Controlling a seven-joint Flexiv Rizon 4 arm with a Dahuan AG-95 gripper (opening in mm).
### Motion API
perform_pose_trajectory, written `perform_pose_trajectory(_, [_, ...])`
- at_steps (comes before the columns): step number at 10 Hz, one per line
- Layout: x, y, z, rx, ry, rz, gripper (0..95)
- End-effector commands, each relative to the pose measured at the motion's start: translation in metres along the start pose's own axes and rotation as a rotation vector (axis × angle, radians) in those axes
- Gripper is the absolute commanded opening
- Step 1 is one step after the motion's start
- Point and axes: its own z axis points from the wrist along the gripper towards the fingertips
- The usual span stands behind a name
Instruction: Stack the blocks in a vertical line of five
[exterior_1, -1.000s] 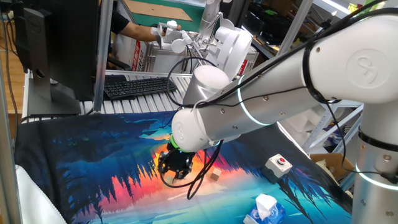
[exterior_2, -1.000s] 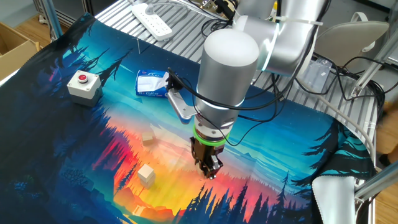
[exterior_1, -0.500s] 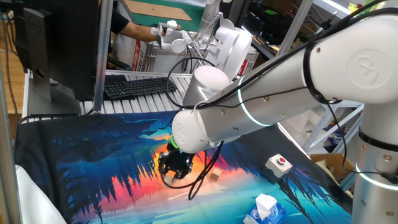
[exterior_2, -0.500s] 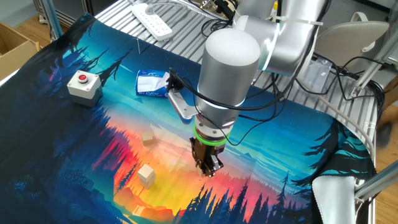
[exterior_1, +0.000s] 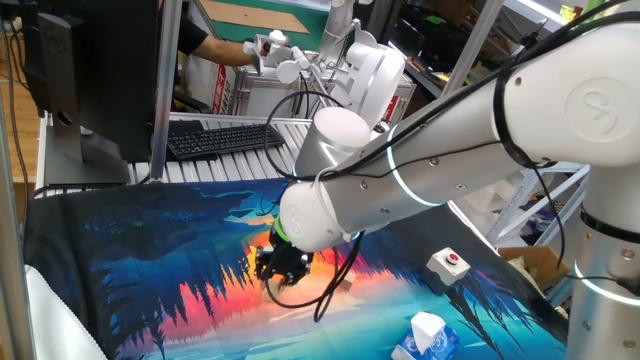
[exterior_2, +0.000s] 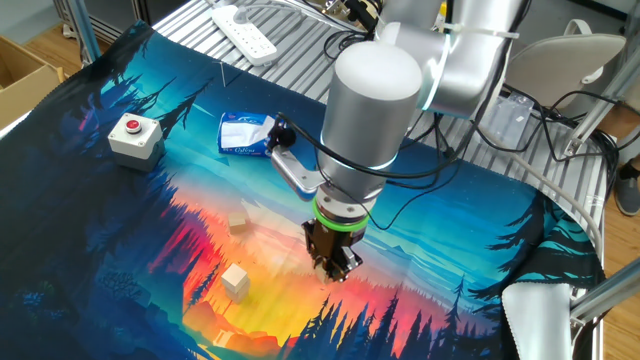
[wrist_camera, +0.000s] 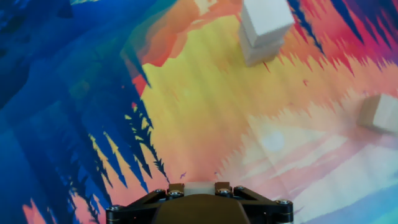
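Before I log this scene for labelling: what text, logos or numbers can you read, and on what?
No words are legible.
Arm: round embossed logo, no letters.
Blue-and-white carton: print too small to read.
Red-and-white box behind the keyboard: print blurred.

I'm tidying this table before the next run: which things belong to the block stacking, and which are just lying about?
Belongs to the job:
- claw
- block between its fingers
- stacked blocks
- loose block

Just lying about:
- red-button box
- blue-and-white carton
- power strip
- keyboard
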Motion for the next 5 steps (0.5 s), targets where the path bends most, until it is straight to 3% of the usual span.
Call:
perform_pose_trajectory(1, [-0.004,-0.002,-0.015,-0.001,0.004,-0.092,0.0])
perform_pose_trajectory(5, [-0.012,-0.01,-0.044,-0.024,0.03,-0.263,0.0])
